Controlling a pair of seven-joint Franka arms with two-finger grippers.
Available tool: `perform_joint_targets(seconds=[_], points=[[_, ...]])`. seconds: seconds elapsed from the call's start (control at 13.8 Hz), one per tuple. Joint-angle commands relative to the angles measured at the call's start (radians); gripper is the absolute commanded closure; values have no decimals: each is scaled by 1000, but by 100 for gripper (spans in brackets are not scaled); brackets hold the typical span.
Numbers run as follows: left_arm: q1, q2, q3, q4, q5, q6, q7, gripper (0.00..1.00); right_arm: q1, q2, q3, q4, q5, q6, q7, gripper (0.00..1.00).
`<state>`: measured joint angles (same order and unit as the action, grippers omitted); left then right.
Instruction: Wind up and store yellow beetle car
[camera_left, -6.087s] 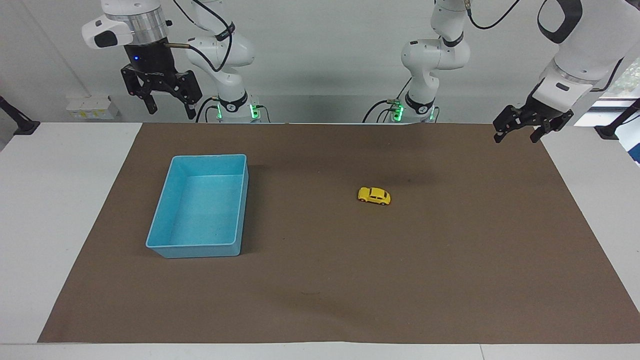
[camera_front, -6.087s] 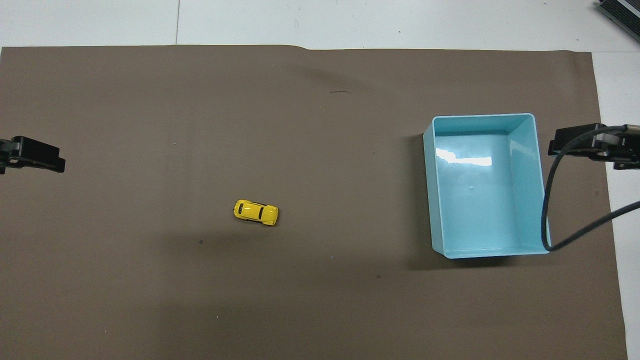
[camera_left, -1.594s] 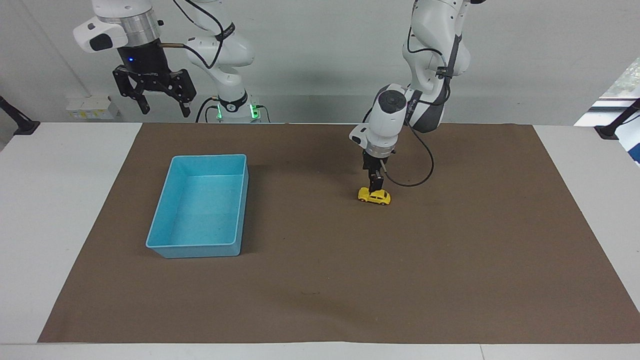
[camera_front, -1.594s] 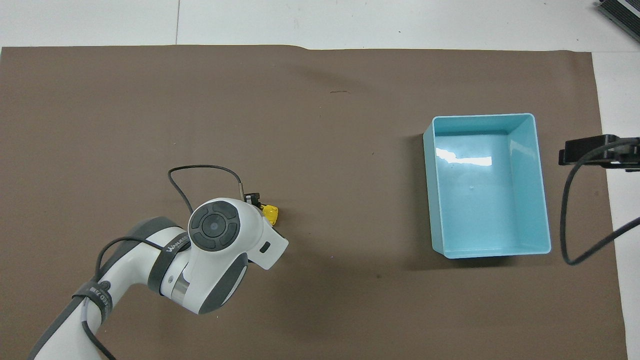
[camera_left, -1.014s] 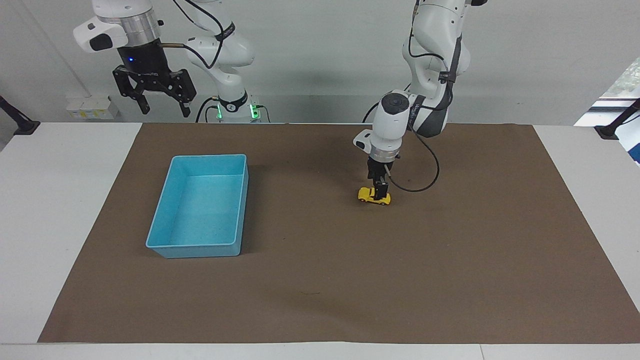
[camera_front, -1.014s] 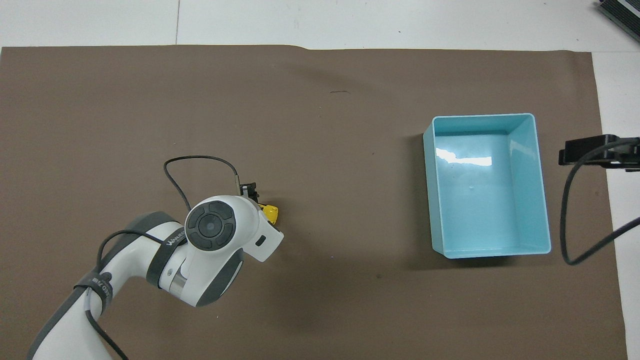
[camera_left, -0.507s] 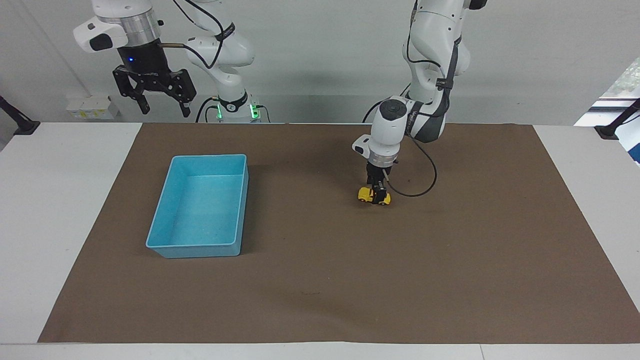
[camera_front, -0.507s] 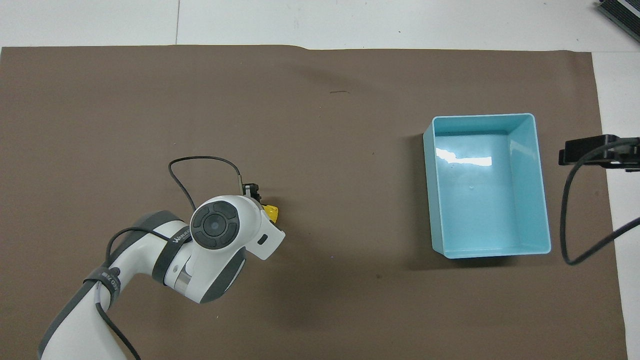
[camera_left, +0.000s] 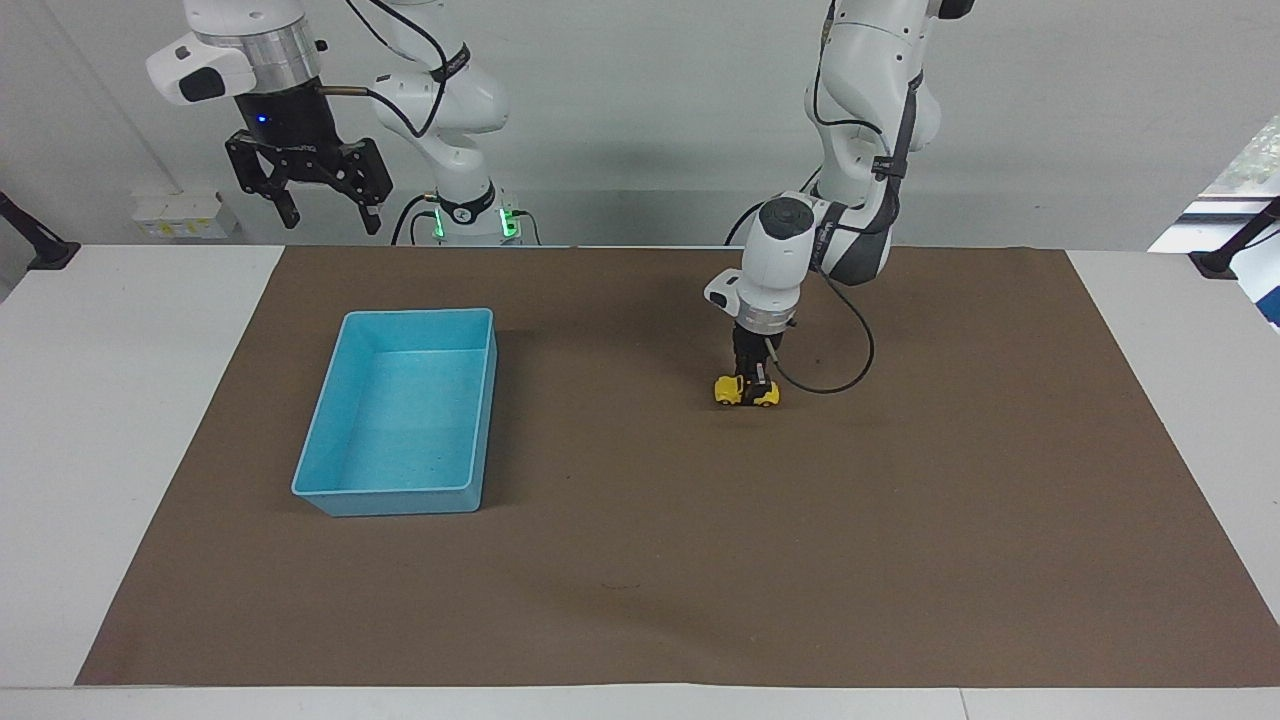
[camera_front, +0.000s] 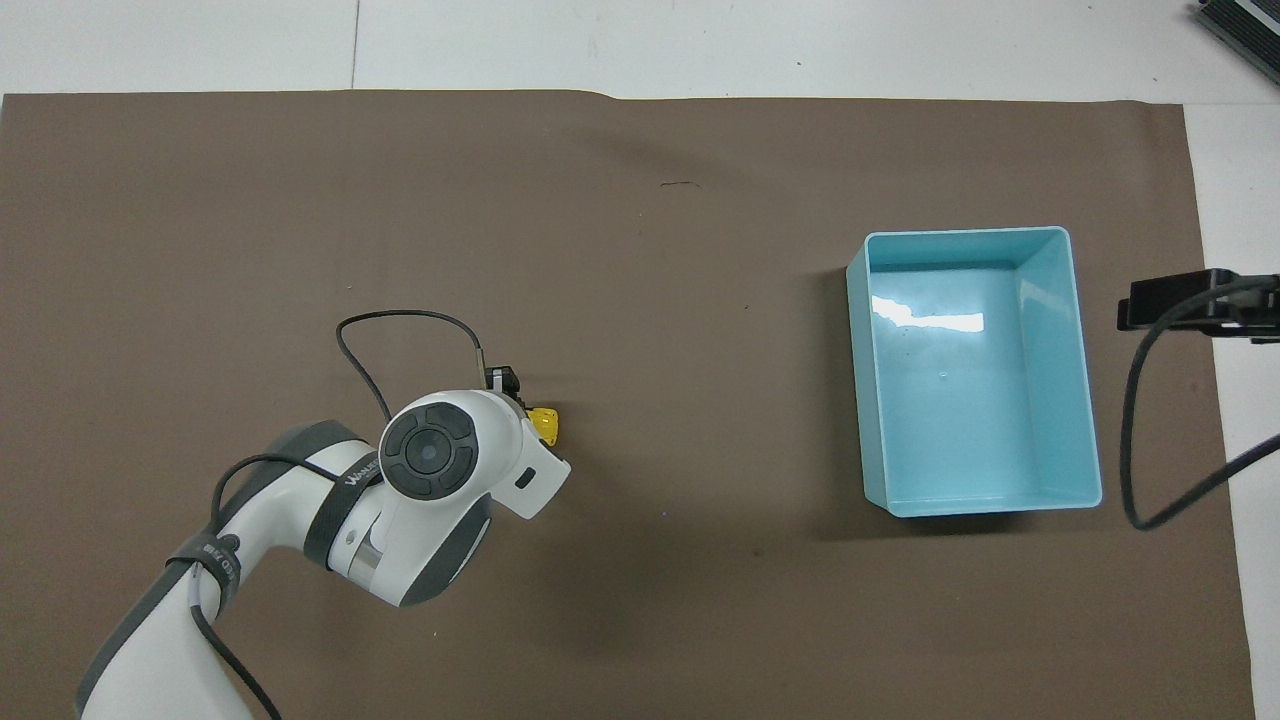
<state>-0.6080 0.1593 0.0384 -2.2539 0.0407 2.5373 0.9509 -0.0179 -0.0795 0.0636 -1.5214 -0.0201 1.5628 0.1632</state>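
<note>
A brown mat (camera_left: 640, 560) covers most of a white table (camera_left: 110, 400), whose bare top shows at both ends and along the edge farthest from the robots; a pale grey wall (camera_left: 620, 120) rises past the arms' bases, with a small white block (camera_left: 185, 215) of what may be sockets low on it toward the right arm's end, and a strip of window (camera_left: 1250, 160) at the left arm's end; the mat is plain apart from a few small dark marks. The yellow beetle car (camera_left: 746, 391) stands on its wheels on the mat, toward the left arm's end of the table and well apart from the light-blue tray (camera_left: 330, 495), which sits toward the right arm's end with nothing in it; the left gripper (camera_left: 753, 388) is down on the car, its jaws pinching the car's body across the middle; from overhead the arm hides all but one yellow end of the car (camera_front: 545, 425); the right gripper (camera_left: 325, 215) hangs high over the right arm's end of the table, jaws spread, holding nothing, that arm waiting.
</note>
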Motion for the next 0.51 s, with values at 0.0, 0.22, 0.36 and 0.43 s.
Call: perform_joint_targets(seconds=[0.0,0.22,0.36,0.43], points=[[8,-6,-2,-12,24,20,-14,100,-13,-13,2,-5,20,-13,-24,0],[4,-7,-3,-10,24,15,-52,100,-13,-13,2,-5,20,-13,-24,0],[8,-9,-2,-16,25,14,-40,100,-13,-13,2,-5,20,-13,-24,0],[14,-10,-2,-18,24,14,-25,100,-13,-13,2,-5,20,-13,-24,0]])
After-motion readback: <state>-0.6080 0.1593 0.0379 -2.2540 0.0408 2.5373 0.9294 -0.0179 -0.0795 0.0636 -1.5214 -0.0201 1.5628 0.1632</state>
